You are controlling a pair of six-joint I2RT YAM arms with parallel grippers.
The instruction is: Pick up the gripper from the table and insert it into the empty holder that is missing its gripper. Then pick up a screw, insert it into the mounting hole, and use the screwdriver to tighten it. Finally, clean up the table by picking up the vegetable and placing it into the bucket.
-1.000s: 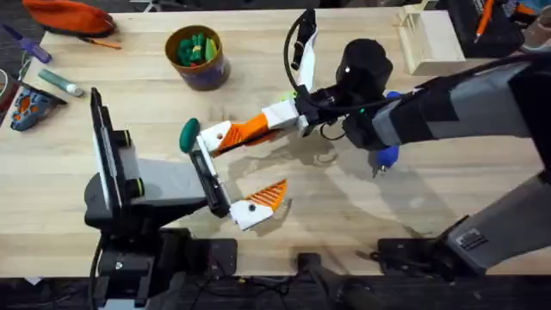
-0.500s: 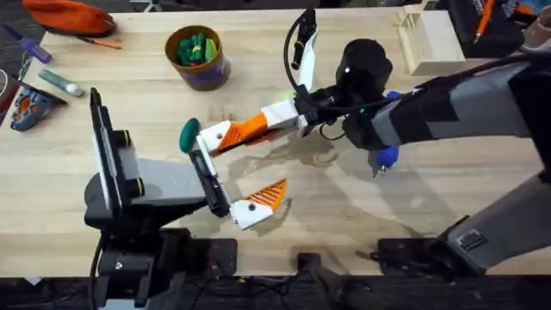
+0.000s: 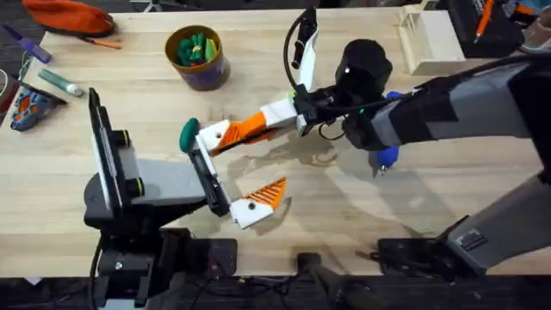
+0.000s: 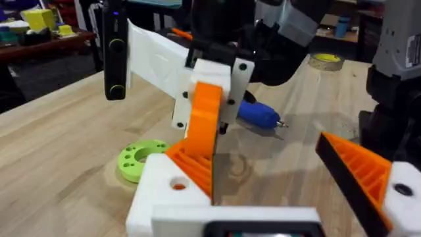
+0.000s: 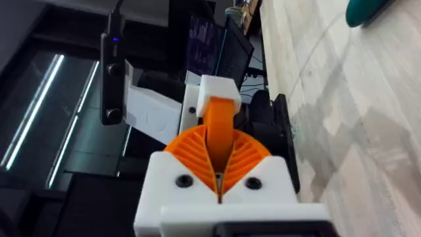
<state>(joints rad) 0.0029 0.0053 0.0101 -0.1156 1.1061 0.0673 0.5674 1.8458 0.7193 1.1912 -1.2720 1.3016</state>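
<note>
Orange plastic gripper [image 3: 251,128], light, rigid, slick-sided, ribbed on one face: pinched at its tip end between the closed fingers of the right hand [image 3: 274,121], mid-bench, its rear end in the holder [image 3: 209,136] of the wide-open left hand [image 3: 231,174].

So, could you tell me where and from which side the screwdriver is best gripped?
Probably around the blue barrel of the screwdriver, coming straight down from above with the jaws across its width: it lies flat on the table, round and long, and its thin metal tip looks too slim to hold.
</note>
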